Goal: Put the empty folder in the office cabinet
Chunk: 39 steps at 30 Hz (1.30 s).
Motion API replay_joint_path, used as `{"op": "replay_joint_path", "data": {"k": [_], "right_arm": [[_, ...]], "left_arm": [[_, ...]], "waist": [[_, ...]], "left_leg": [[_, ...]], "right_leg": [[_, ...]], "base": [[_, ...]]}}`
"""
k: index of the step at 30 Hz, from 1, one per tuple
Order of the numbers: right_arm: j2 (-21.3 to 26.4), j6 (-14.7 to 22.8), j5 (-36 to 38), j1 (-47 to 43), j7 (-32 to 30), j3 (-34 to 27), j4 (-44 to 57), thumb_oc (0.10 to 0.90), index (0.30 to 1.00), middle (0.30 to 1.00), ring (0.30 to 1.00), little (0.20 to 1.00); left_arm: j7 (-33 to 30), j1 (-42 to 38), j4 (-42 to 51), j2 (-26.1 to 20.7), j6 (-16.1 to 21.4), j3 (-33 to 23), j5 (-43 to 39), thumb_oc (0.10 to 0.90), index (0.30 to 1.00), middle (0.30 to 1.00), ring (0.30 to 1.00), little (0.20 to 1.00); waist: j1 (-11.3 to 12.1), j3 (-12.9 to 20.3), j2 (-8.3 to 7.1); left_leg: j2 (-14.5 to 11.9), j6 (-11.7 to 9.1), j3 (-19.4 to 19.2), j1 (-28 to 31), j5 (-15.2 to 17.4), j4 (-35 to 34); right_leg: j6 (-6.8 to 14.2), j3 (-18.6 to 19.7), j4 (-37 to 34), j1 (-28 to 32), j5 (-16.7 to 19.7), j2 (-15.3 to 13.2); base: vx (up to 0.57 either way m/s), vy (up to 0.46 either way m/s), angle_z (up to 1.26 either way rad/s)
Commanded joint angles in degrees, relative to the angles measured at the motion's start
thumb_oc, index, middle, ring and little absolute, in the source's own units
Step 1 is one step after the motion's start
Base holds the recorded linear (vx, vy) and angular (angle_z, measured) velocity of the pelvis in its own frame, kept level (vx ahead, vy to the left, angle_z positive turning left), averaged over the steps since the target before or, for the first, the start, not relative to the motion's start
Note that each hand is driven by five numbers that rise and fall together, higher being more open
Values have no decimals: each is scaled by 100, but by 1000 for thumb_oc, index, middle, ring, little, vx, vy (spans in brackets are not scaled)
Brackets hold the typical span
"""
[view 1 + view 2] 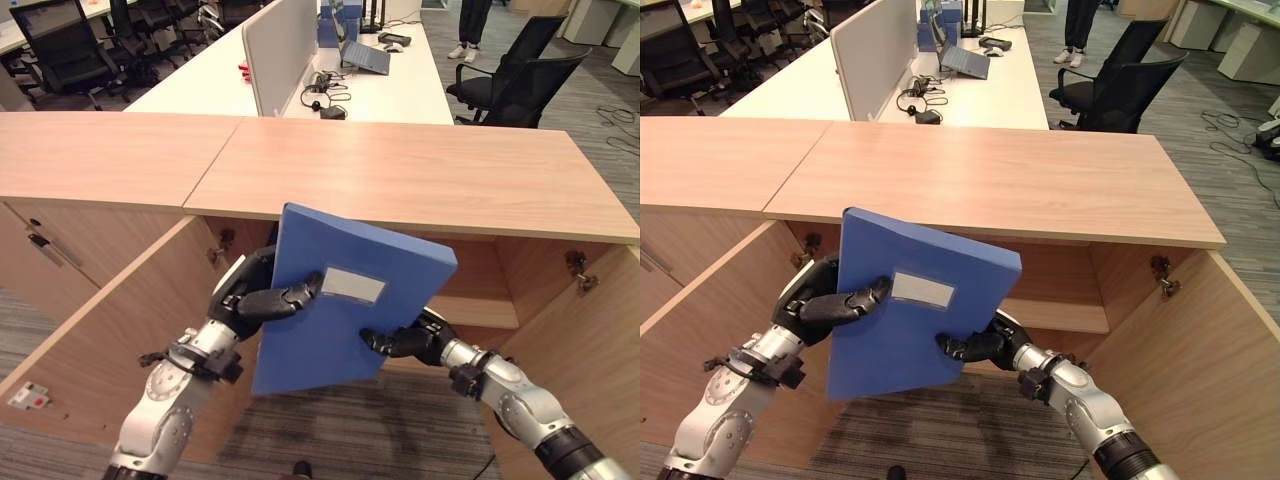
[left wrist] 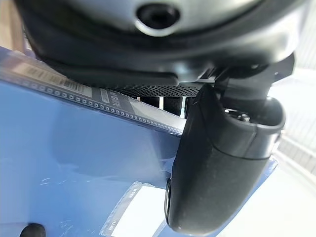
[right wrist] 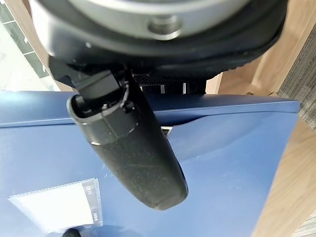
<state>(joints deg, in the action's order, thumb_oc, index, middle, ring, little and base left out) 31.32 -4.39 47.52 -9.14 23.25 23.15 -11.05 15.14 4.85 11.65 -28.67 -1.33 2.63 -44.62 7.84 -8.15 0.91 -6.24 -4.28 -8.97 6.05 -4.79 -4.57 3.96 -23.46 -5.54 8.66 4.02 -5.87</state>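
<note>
Open office cabinet up at twelve o'clock; blue folder tilted, held before its opening. Left hand at nine o'clock, thumb clamped across the cover; right hand at four o'clock, thumb pinching the right edge.

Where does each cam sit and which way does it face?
Left eye view: head, looking down at blue folder, open cabinet; both arms show.
Right eye view: same scene, shifted slightly.
Left wrist view: on left robot hand, thumb across folder face.
Right wrist view: on right robot hand, likewise.
Shared: folder's label pocket.
</note>
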Motion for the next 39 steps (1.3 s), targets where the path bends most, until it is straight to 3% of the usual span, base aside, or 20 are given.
{"op": "replay_joint_path", "data": {"k": [1, 2, 3, 4, 9, 12, 18, 23, 33, 39], "right_arm": [[-1482, 513, 1435, -695, 410, 12, 1324, 400, 300, 300, 300, 300], [-1524, 545, 1464, -666, 387, -47, 1347, 400, 300, 300, 300, 300], [-1537, 551, 1484, -635, 388, -76, 1361, 400, 300, 300, 300, 300], [-1546, 565, 1492, -594, 377, -101, 1363, 400, 300, 300, 300, 300], [-1460, 615, 1328, -143, 240, -515, 1236, 400, 300, 300, 300, 300], [-1302, 634, 837, 251, 44, -840, 853, 400, 300, 300, 300, 300], [-1552, 718, 351, 895, -570, -1548, -259, 400, 300, 300, 300, 300], [-1858, 853, 655, 952, -891, -1876, -853, 400, 300, 300, 300, 300], [-1932, 966, 765, 821, -1175, -2132, -1703, 400, 300, 300, 300, 300], [-2085, 1194, 1090, 659, -1382, -2444, -2022, 400, 300, 300, 300, 300]], "left_arm": [[500, -747, 661, 701, 843, 676, -673, 400, 300, 300, 300, 300], [480, -695, 598, 718, 855, 625, -623, 400, 300, 300, 300, 300], [453, -635, 536, 720, 876, 571, -562, 438, 356, 356, 356, 356], [394, -563, 444, 715, 916, 508, -445, 800, 900, 900, 900, 900], [9, -218, -9, 579, 1255, -38, 660, 800, 900, 900, 900, 900], [-235, 148, -497, 620, 1398, -397, 1242, 800, 900, 900, 900, 900], [-703, 619, -1684, 889, 1452, -845, 1821, 800, 900, 900, 900, 900], [-928, 742, -2390, 976, 1437, -805, 2109, 800, 900, 900, 900, 900], [-918, 753, -3132, 836, 1345, -525, 2367, 800, 900, 900, 900, 900], [-840, 700, -3629, 831, 1297, -354, 2248, 800, 900, 900, 900, 900]], "waist": [[-114, 244, -128], [-116, 244, -125], [-112, 248, -126], [-108, 249, -126], [-85, 246, -141], [-62, 208, -152], [-57, 167, -167], [14, 26, -150], [182, -235, -40], [226, -298, 83]], "left_leg": [[265, 32, 218, 396, 923, 294], [265, 32, 213, 399, 927, 293], [266, 31, 211, 401, 930, 291], [271, 31, 208, 404, 932, 291], [270, 15, 213, 410, 941, 280], [267, 2, 222, 425, 961, 270], [294, 5, 256, 296, 928, 258], [299, -7, 337, 141, 876, 239], [394, 5, 686, -301, 699, 131], [400, -3, 936, -442, 711, 7]], "right_leg": [[114, 259, 54, 273, -897, 136], [117, 262, 54, 272, -899, 134], [118, 263, 54, 270, -899, 134], [118, 265, 54, 272, -897, 136], [131, 224, 54, 276, -891, 128], [136, 213, 54, 292, -904, 139], [153, 94, 54, 199, -897, 122], [168, -32, 54, 102, -904, 116], [176, -498, 109, -185, -894, 54], [179, -672, 488, -492, -1149, 7]], "base": [[0, 0, 0], [0, 0, 0], [0, 0, 0], [0, 0, 0], [35, 7, 0], [35, 3, 1], [20, 5, 4], [0, 2, 10], [-14, 4, 23], [31, 0, 23]]}}
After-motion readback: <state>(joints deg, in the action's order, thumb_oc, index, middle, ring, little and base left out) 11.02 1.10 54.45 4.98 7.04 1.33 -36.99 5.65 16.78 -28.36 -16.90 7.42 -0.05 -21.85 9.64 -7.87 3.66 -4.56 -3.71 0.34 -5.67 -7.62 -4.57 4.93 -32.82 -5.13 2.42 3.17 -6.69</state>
